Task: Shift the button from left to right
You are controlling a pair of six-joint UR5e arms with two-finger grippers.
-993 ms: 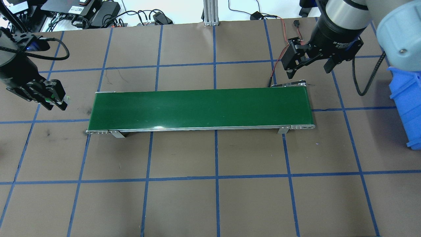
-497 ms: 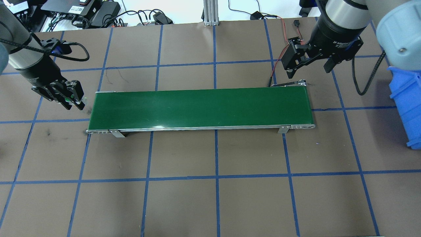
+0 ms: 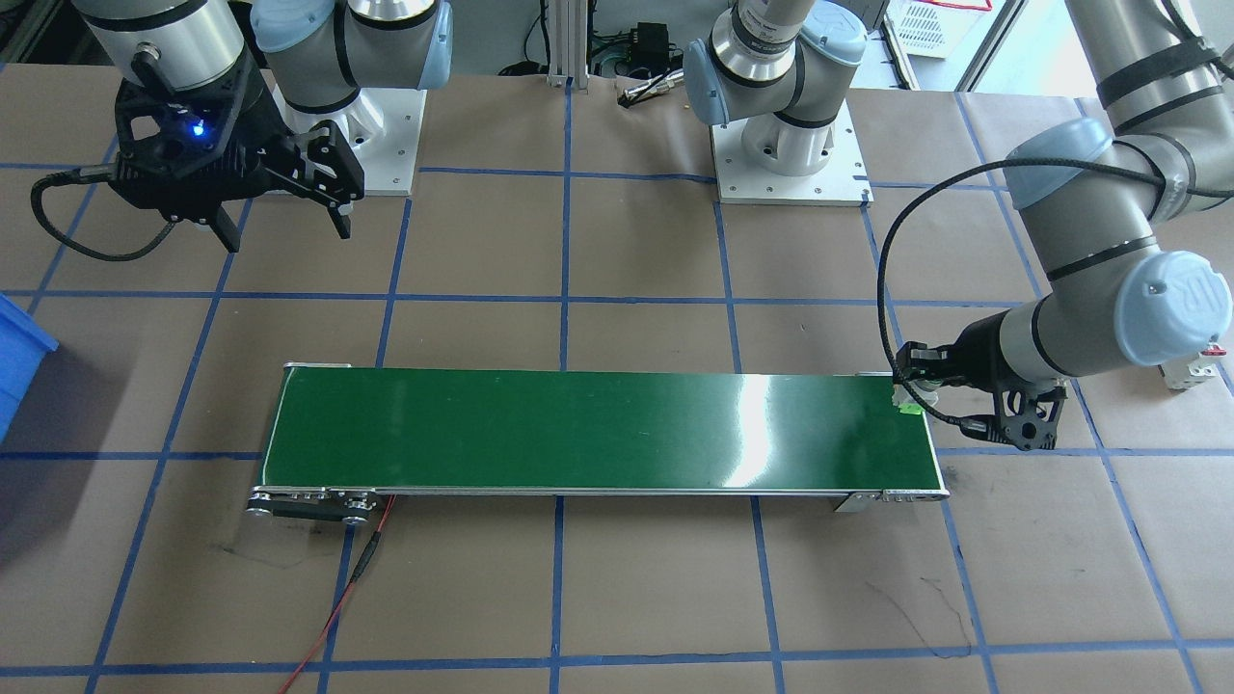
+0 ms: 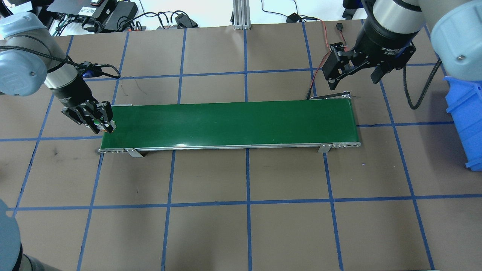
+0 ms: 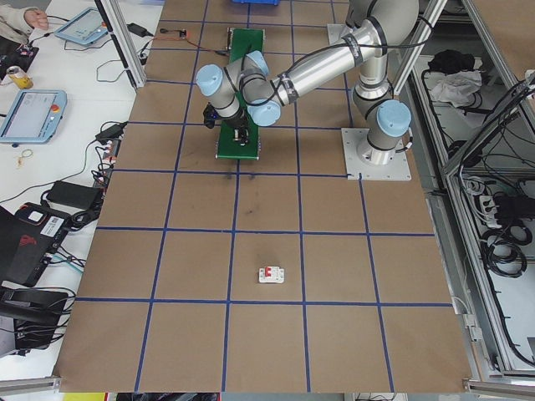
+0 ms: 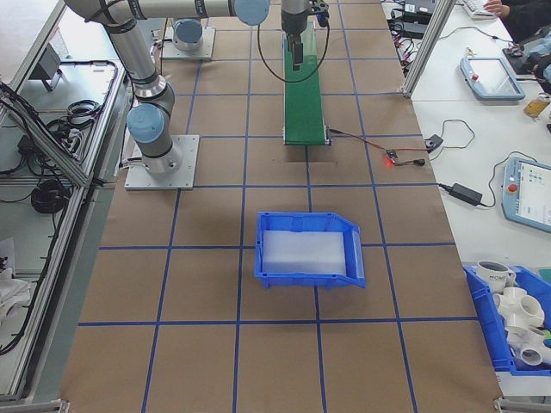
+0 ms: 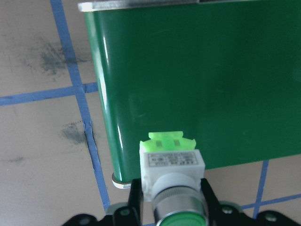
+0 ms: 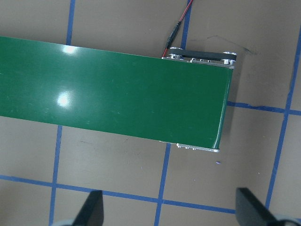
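The left gripper (image 4: 101, 123) has moved in from the table's left side since a second ago, and now it is hanging over the left end of the green conveyor belt (image 4: 229, 122). It is squeezing the button (image 7: 172, 167) between its two black fingers (image 7: 135, 200), so the button is up in the air and not lying on the belt. In the left wrist view the button is showing a white body with a small label, a light green block at the far end and a round dark green cap near the camera. In the front-facing view only a bit of white and light green is peeking out at the belt's corner, just at the gripper's tip (image 3: 907, 403). The right gripper (image 4: 354, 77) is sitting where it was, over the brown table behind the belt's right end, with its fingers spread wide and nothing between them. The right wrist view is looking straight down on that end of the belt and the red wire (image 8: 176, 30) beside it. A blue bin (image 6: 308, 250) is resting on the table past the right end, well apart from the belt. A small white circuit breaker with a red lever (image 5: 271, 274) is lying on the table well off to the left.
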